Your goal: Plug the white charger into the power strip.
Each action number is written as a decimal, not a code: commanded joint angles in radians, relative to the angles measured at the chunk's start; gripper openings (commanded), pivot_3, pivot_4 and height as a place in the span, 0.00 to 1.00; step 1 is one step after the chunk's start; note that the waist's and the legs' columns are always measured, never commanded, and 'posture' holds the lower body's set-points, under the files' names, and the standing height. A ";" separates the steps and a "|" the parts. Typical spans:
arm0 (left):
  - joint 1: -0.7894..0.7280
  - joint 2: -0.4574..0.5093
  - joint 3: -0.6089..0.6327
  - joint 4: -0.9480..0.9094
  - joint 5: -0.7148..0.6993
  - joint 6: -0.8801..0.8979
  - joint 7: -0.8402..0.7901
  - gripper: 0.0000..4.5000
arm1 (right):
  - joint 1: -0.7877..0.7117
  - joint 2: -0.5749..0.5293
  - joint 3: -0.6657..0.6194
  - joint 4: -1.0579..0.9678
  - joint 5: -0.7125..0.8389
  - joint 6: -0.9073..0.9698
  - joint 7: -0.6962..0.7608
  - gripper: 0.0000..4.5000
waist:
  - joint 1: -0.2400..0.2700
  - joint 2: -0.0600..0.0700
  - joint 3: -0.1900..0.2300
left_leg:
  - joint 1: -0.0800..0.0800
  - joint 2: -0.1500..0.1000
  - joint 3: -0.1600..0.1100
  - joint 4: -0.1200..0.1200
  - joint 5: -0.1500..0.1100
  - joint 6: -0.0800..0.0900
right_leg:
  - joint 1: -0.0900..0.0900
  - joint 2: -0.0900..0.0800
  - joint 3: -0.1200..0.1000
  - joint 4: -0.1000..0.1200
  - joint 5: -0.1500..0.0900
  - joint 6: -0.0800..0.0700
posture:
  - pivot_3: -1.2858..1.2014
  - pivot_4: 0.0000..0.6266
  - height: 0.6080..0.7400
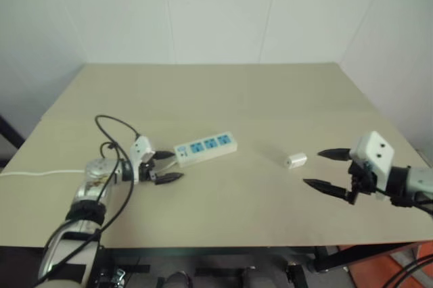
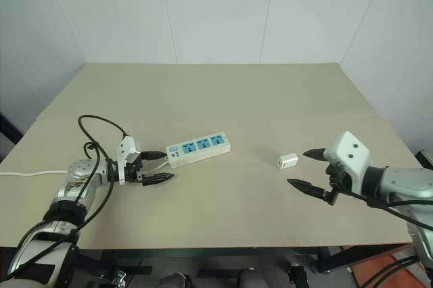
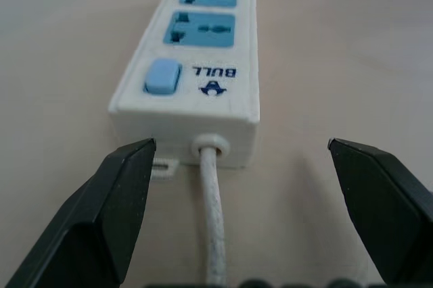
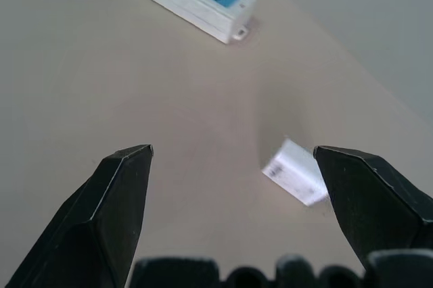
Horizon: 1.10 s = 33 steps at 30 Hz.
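While unplugged, charger beside strip

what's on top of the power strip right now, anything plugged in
Nothing is plugged in. The power strip shows three bare blue socket faces and a blue switch at its cable end. The white charger lies apart on the table. Its underside is hidden.

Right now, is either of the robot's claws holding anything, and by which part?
Nothing is held. The left gripper is open at the power strip's cable end; the right gripper is open near the white charger.
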 commanded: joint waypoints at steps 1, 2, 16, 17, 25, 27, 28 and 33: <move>-0.048 -0.006 -0.018 0.058 0.041 -0.024 0.002 1.00 | -0.021 0.004 0.018 -0.101 0.042 0.056 -0.029 1.00 | 0.001 0.000 0.000 | -0.001 0.000 0.000 0.000 0.000 0.000 | -0.001 0.000 0.000 0.000 0.000 0.000 | 0.52 0.24 1.00; -0.054 -0.008 -0.022 0.068 0.048 -0.023 -0.002 0.93 | -0.018 0.003 0.029 -0.119 0.046 0.066 -0.031 1.00 | 0.001 0.000 0.000 | -0.002 0.000 0.000 0.001 0.000 0.000 | -0.001 0.000 0.000 0.000 0.000 0.000 | 0.52 0.24 1.00; -0.038 -0.023 -0.021 0.018 0.047 0.054 -0.036 0.01 | -0.014 0.025 0.116 -0.158 0.018 0.093 -0.081 1.00 | 0.004 0.000 0.000 | -0.003 -0.001 0.000 0.007 0.000 0.000 | 0.000 -0.001 0.000 0.000 0.002 0.003 | 0.52 0.24 1.00; -0.025 -0.023 -0.013 -0.005 0.030 0.075 -0.044 0.00 | -0.017 0.026 0.121 -0.155 0.016 0.092 -0.082 1.00 | 0.004 0.000 0.000 | -0.003 -0.001 0.000 0.007 0.000 0.000 | 0.000 -0.001 0.000 0.000 0.002 0.003 | 0.52 0.24 1.00; 0.164 -0.025 0.018 -0.403 -0.043 0.280 0.046 0.00 | -0.032 0.036 0.151 -0.151 0.008 0.090 -0.089 1.00 | 0.002 0.000 0.000 | -0.003 0.000 0.000 0.007 0.000 0.000 | 0.000 -0.001 0.000 0.000 0.002 0.003 | 0.52 0.24 1.00; 0.244 -0.032 0.027 -0.572 -0.076 0.378 0.103 0.00 | -0.035 0.039 0.164 -0.135 -0.004 0.078 -0.088 1.00 | 0.003 0.000 0.000 | -0.004 0.000 0.000 0.007 0.000 0.000 | 0.000 -0.001 0.000 0.000 0.002 0.003 | 0.52 0.24 1.00; 0.271 -0.033 0.030 -0.630 -0.087 0.416 0.123 0.00 | -0.037 0.040 0.169 -0.130 -0.008 0.075 -0.087 1.00 | 0.003 0.000 0.000 | -0.004 0.000 0.000 0.007 0.000 0.000 | 0.000 -0.001 0.000 0.000 0.002 0.003 | 0.52 0.24 1.00; 0.380 -0.006 0.036 -0.874 -0.100 0.590 0.234 0.00 | -0.063 0.055 0.198 -0.108 -0.022 0.059 -0.079 1.00 | 0.005 0.000 0.000 | -0.003 0.000 0.000 0.007 0.000 0.000 | 0.000 -0.001 0.000 0.000 0.002 0.003 | 0.52 0.24 1.00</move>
